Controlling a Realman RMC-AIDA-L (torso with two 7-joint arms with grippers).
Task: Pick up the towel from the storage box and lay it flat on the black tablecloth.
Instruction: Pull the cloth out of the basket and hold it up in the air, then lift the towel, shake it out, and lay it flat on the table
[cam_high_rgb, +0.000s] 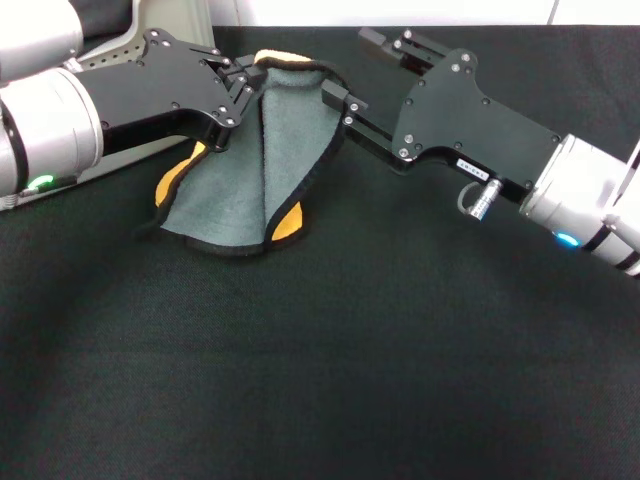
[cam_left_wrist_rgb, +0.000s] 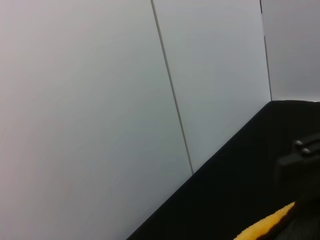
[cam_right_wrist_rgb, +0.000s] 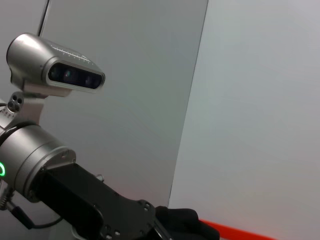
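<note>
The towel (cam_high_rgb: 295, 140) hangs grey-green side out, creased down its middle, with yellow-orange corners showing; its lower edge rests on the black tablecloth (cam_high_rgb: 320, 350). My left gripper (cam_high_rgb: 238, 85) is shut on the towel's upper left corner and holds it up. My right gripper (cam_high_rgb: 350, 68) is open, its fingers wide apart; the lower fingertip (cam_high_rgb: 333, 95) touches the towel's right edge. A yellow towel corner shows in the left wrist view (cam_left_wrist_rgb: 265, 227) and an orange strip in the right wrist view (cam_right_wrist_rgb: 235, 231). The light grey storage box (cam_high_rgb: 185, 18) sits partly hidden behind the left arm.
A pale wall (cam_left_wrist_rgb: 100, 100) stands close behind the tablecloth's far edge. The left arm's wrist camera (cam_right_wrist_rgb: 55, 67) shows in the right wrist view. The tablecloth stretches wide in front of the towel.
</note>
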